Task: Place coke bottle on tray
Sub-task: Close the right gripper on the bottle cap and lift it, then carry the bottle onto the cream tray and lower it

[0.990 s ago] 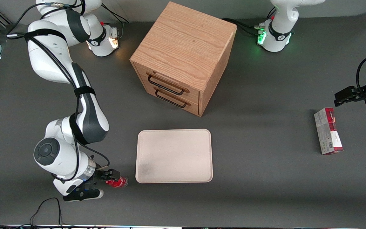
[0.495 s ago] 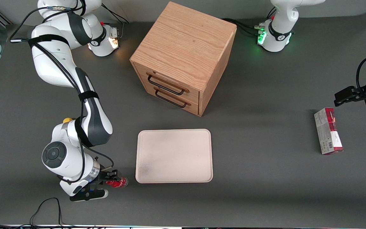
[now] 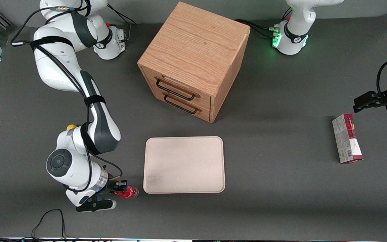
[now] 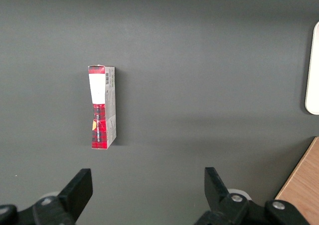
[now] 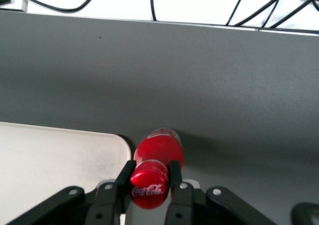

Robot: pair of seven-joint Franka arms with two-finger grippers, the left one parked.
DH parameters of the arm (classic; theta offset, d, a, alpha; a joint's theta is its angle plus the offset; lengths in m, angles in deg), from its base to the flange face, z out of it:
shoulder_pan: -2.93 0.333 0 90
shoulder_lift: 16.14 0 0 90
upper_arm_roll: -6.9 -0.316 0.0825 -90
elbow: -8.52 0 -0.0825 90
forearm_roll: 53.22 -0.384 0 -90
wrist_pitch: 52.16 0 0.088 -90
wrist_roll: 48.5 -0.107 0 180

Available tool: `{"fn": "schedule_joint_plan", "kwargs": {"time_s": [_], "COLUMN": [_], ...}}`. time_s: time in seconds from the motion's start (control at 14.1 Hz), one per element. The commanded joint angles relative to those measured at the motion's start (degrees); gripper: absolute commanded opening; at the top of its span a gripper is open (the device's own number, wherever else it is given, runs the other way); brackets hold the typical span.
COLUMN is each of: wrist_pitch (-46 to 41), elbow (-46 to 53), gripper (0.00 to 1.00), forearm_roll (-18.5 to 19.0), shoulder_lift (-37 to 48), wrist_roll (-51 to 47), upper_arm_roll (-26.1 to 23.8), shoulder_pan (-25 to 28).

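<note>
The coke bottle (image 3: 128, 192) (image 5: 158, 150) is red-labelled with a red cap (image 5: 148, 187). It sits upright, close beside the tray's corner nearest the front camera on the working arm's end. My gripper (image 3: 119, 189) (image 5: 149, 174) is shut on the coke bottle at its cap end, one finger on each side of the cap. The tray (image 3: 184, 164) (image 5: 55, 155) is pale cream-pink, flat and bare, lying in front of the wooden cabinet. The bottle is off the tray, over the grey table.
A wooden cabinet (image 3: 193, 58) with two black-handled drawers stands farther from the front camera than the tray. A red-and-grey carton (image 3: 347, 138) (image 4: 102, 107) lies toward the parked arm's end. A black cable (image 3: 50, 218) loops near the table's front edge.
The gripper has come down a little and closed on the coke bottle, bringing the bottle a little closer to the tray's corner.
</note>
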Motion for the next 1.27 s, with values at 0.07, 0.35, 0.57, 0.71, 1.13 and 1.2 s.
{"fn": "schedule_joint_plan", "kwargs": {"time_s": [0.07,0.35,0.57,0.71,1.13,1.2], "wrist_pitch": [-3.03,-12.18,-14.92,-15.1,-13.78,-13.6], "elbow": [2.08,2.25,2.08,1.9,0.76,0.41], "gripper": [0.0,0.0,0.0,0.0,0.0,0.0], "forearm_roll": [0.85,0.94,0.94,0.94,12.45,12.45], "shoulder_lift": [0.86,9.03,12.82,14.14,13.0,12.83], "wrist_roll": [-2.65,-6.07,-10.81,-14.42,-29.11,-28.94], "upper_arm_roll": [-0.61,-0.17,-0.7,-0.96,-8.61,-8.61], "shoulder_pan": [-0.42,-2.52,-2.35,-1.65,3.62,3.62]}}
